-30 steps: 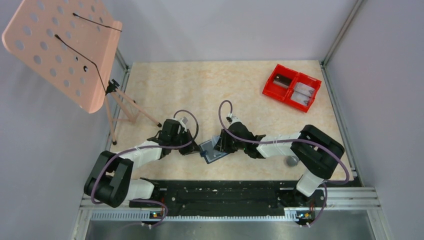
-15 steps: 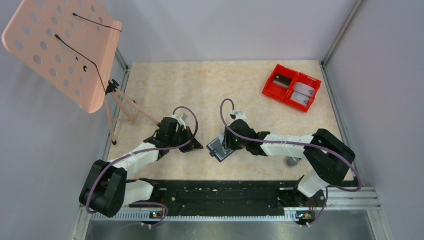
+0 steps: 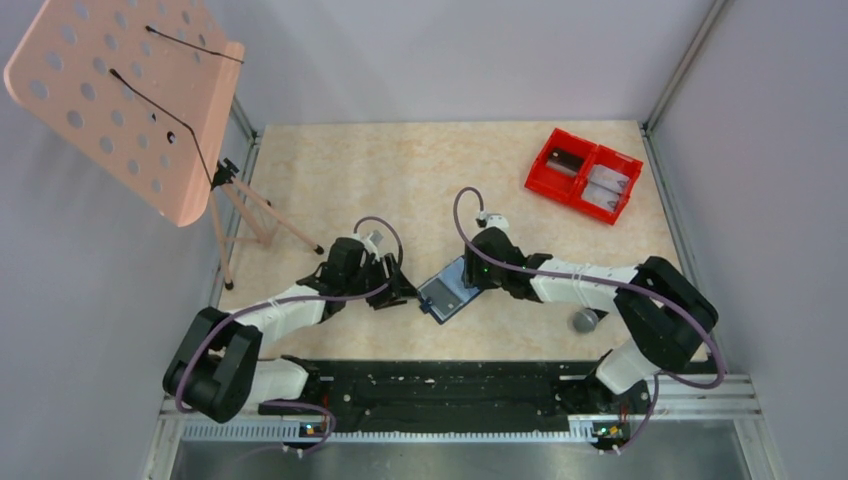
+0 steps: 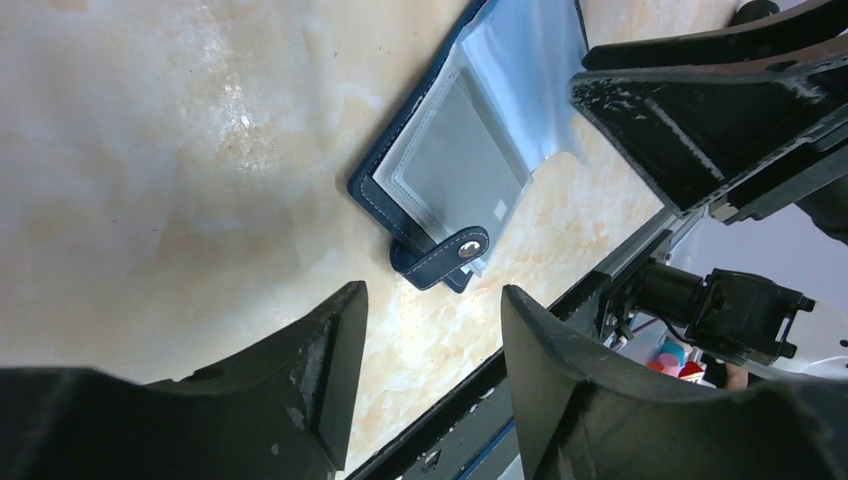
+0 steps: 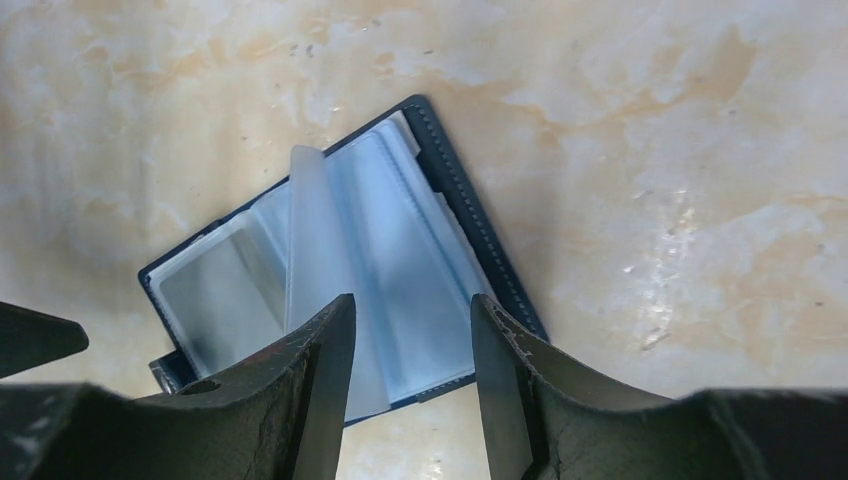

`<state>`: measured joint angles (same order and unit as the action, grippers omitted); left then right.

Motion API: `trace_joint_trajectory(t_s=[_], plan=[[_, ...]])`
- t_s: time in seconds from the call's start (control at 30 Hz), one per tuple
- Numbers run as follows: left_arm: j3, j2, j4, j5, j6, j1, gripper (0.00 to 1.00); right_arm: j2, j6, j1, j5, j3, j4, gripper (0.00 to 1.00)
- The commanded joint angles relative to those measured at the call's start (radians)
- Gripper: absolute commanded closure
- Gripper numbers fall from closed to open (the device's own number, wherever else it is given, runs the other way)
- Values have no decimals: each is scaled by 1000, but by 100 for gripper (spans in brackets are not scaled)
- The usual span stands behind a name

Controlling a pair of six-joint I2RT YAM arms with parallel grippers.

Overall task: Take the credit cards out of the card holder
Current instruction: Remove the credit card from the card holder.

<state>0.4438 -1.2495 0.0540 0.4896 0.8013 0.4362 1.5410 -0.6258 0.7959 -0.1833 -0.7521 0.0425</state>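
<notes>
The card holder (image 3: 447, 292) lies open on the table between the two grippers, navy outside with pale blue clear pockets (image 5: 400, 250). One pocket leaf (image 5: 305, 230) stands up at the fold. A pale grey credit card (image 4: 455, 165) shows inside a pocket near the snap strap (image 4: 445, 258). My left gripper (image 3: 405, 290) (image 4: 432, 295) is open just left of the strap end, with only table between its fingers. My right gripper (image 3: 468, 278) (image 5: 412, 300) is open over the holder's right half and grips nothing.
A red two-compartment bin (image 3: 583, 174) stands at the far right with flat grey pieces in both halves. A grey-headed microphone (image 3: 585, 321) lies by the right arm. A pink perforated stand (image 3: 120, 100) on a tripod occupies the far left. The black base rail (image 3: 440, 385) runs along the near edge.
My left gripper has opened and moved right, up to the holder. My right gripper has widened a little and drawn back toward the right. The holder now lies flat and open.
</notes>
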Motion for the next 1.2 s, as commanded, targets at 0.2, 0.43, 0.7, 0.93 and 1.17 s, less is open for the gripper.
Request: trace_joint_trajectory(t_s=[0.2,0.43,0.7,0.93,1.17], plan=[[24,-132,149,-13,51,51,41,-156,76,-22,-40,-69,117,54],[33,-190,183,-9,73,71,40,-204,71,-17,264,-39,-51,59],[35,-208,193,1,82,79,58,-64,203,83,252,-62,-88,50],[29,-183,168,-16,74,79,100,-29,316,181,149,-40,-109,43],[30,-155,133,-32,59,78,100,-15,387,225,73,-13,-116,36]])
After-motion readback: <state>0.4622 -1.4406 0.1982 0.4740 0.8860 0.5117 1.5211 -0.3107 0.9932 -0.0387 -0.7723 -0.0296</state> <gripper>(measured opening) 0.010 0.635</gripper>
